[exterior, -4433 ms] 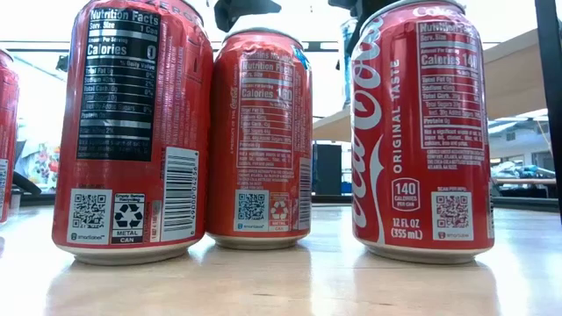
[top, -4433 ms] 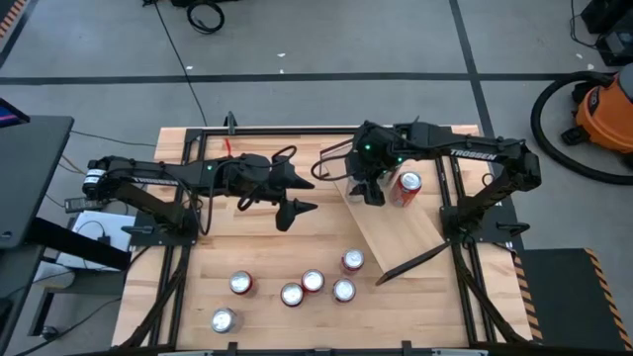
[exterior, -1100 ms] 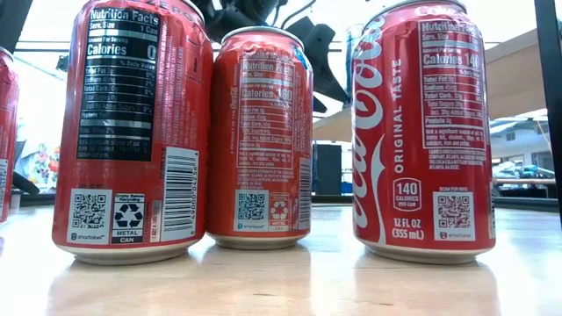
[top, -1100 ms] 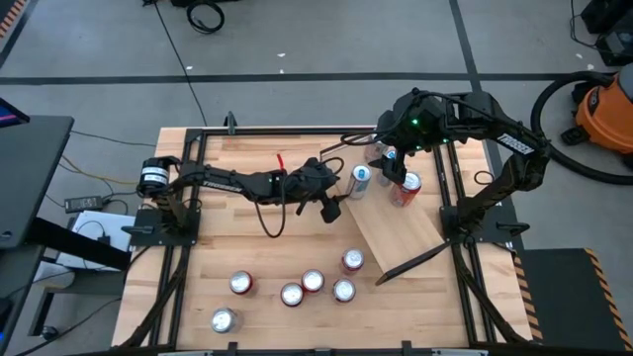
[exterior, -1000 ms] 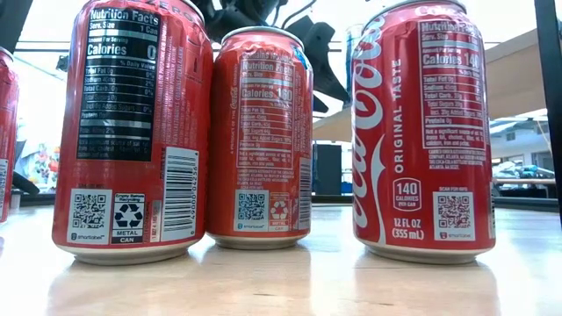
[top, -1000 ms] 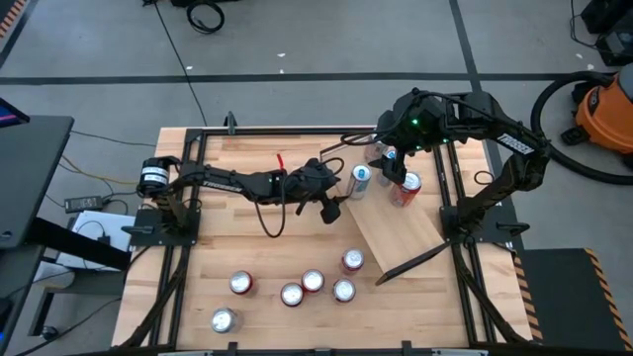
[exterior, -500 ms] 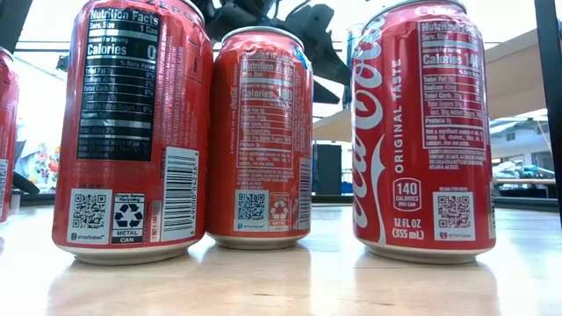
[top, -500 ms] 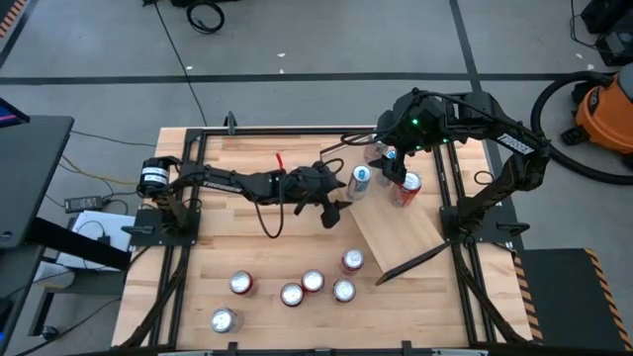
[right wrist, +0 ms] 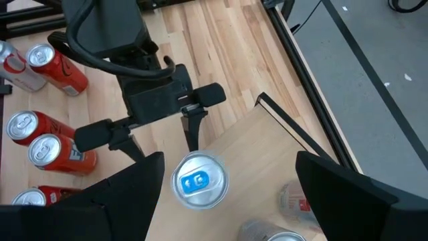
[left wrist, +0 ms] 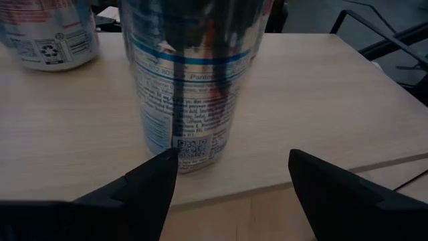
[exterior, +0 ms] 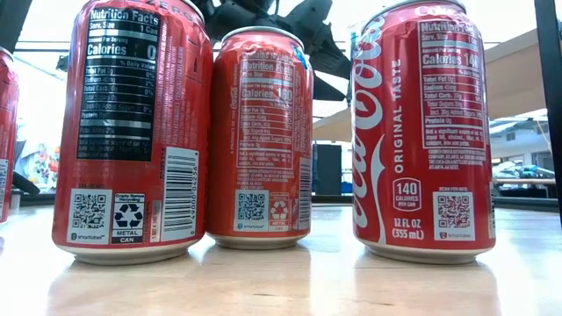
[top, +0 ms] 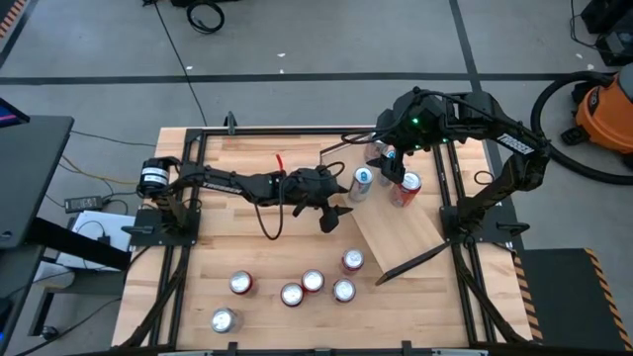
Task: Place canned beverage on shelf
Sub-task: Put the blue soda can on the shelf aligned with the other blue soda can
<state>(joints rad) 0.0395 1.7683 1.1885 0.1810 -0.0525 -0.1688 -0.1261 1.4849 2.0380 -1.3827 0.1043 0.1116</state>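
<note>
1. Silver-and-blue can [top: 362, 179] standing upright on the shelf [top: 401, 232], near the plank's far corner on the left arm's side. Touched by nothing.
2. Second can, red [top: 406, 185], also upright on the shelf just beside it, toward the right arm's side.
3. Left gripper [top: 338, 205] well above the tabletop [top: 247, 247], just off the shelf's edge and pointing at the silver can. In the left wrist view, fingers [left wrist: 144, 191] spread wide and empty, with the can beyond their tips rather than between them.
4. Right gripper [top: 392, 164] hovering above the shelf's far end, looking down on the silver can's lid [right wrist: 199, 181]. Fingers [right wrist: 127, 194] held well apart, gripping nothing.
5. Six more cans, five red and one mostly silver, grouped near the front of the tabletop, well apart from the shelf, one just off the plank's near corner. Three of them fill the low view [exterior: 132, 132].
6. Step in hand, by the look of it: right arm's release finished for the silver can, left arm moving in to grasp it.
7. Next move probably calls for bringing the left gripper forward with fingers kept wide so as not to clip the can, then closing them on it.
8. Against the earliest frame: no silver can on the shelf then, left gripper farther back toward its own side, right gripper lower beside the red can.
9. Against a second ago: silver can unmoved, left gripper shifted only slightly, finger spread unchanged on both.
</note>
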